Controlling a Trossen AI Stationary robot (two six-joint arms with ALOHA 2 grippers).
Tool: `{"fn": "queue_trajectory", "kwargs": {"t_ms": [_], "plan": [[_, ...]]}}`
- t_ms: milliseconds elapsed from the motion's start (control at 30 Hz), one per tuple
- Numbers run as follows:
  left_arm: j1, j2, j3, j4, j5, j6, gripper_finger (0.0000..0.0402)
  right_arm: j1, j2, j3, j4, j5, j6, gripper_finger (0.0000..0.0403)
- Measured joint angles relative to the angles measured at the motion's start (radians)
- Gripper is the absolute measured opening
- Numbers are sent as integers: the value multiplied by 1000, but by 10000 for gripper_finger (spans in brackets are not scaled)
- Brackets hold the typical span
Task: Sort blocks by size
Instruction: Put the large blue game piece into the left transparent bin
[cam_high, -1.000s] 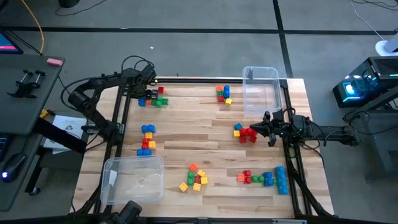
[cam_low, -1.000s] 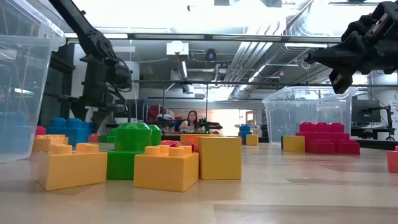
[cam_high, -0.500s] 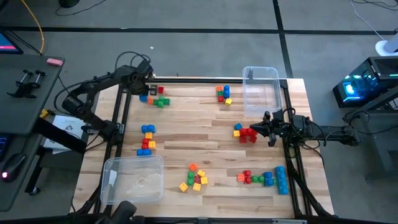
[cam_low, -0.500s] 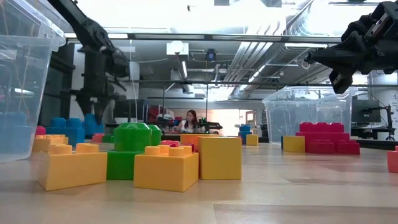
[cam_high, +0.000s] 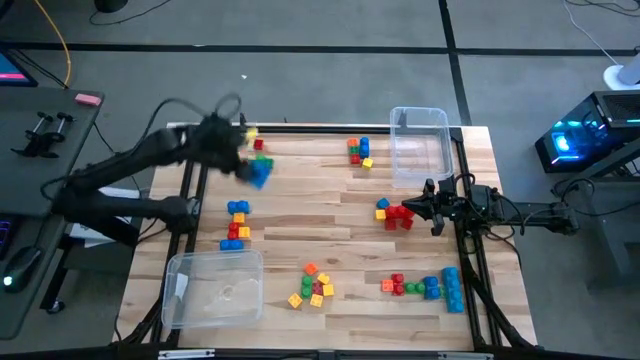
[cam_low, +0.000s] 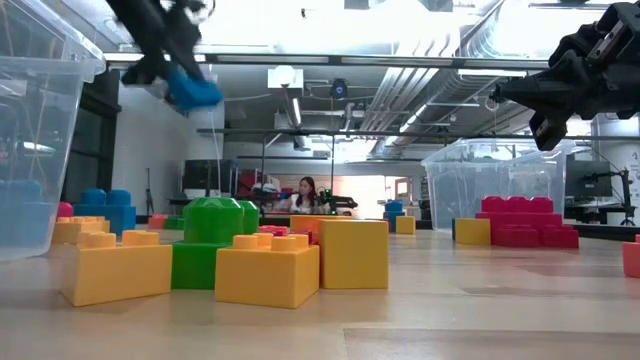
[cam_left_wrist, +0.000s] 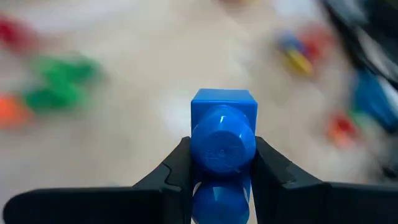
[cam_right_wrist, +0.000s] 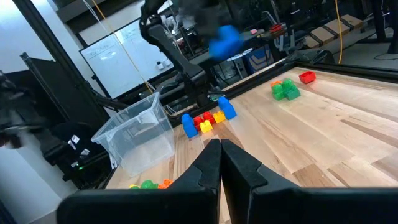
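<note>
— Now, item one: where is the blue block (cam_left_wrist: 222, 134)?

— Clamped in the left gripper (cam_left_wrist: 222, 163), jaws closed on its sides, held above the table (cam_high: 300, 225) near the far left corner.

— Item two, the right gripper (cam_right_wrist: 220, 163)?

— Jaws pressed together, holding nothing, hovering by the red blocks (cam_high: 400, 215) beside the clear bin (cam_high: 419, 145).

— Remaining stock?

— Mixed blocks (cam_high: 311, 284) in clusters across the table.

Both arms are dark, slender, jointed links with loose black cables looping beside them; each gripper ends in two matte black fingers (cam_left_wrist: 177, 171) with broad bases tapering toward the tips
</note>
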Motion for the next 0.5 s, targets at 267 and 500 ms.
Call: {"fn": "queue_trajectory", "kwargs": {"t_ms": [267,500], "plan": [[-707,-117,0,-17,-65,-525,79,0,0,0,0,0,0,5],[-1014,13,0,-20,-90,-658,79,0,0,0,0,0,0,5]]}}
